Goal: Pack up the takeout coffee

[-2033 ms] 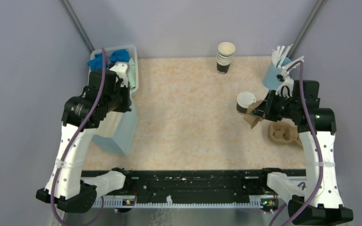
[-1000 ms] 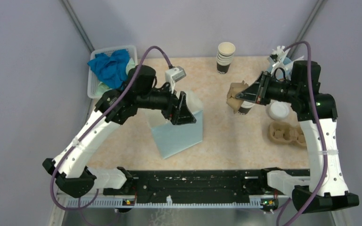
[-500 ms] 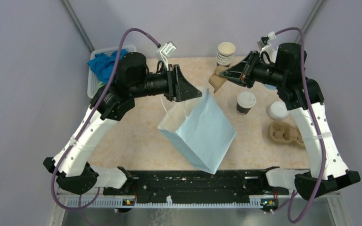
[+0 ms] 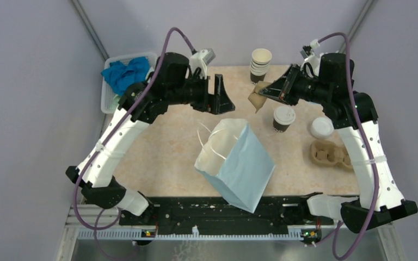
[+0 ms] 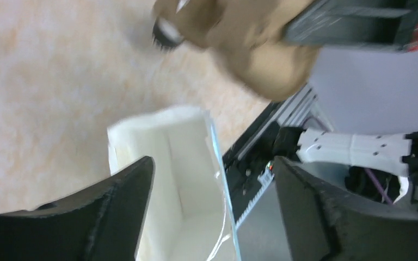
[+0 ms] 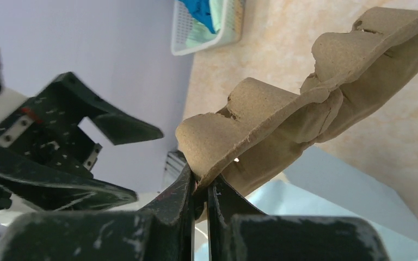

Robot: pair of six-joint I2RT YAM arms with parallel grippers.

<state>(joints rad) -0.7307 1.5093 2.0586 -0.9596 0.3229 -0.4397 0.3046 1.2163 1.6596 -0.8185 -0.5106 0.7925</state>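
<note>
The right gripper (image 6: 200, 187) has its jaws pressed tight on the edge of a moulded cardboard cup carrier (image 6: 283, 109), held in the air beyond the light blue paper bag (image 4: 245, 163). The left gripper (image 4: 223, 97) is spread wide with nothing between its fingers. Half a second ago it was at the bag's rim; now it has let go and drawn back, and the bag rests on the table (image 4: 168, 141) with its mouth open, though whether it stands straight or leans is hard to judge from above. That likely leaves the bag ready to receive the carrier. The takeout coffee (image 4: 283, 118) sits unmoved on the table, just below the carrier. No brand or writing is legible anywhere
</note>
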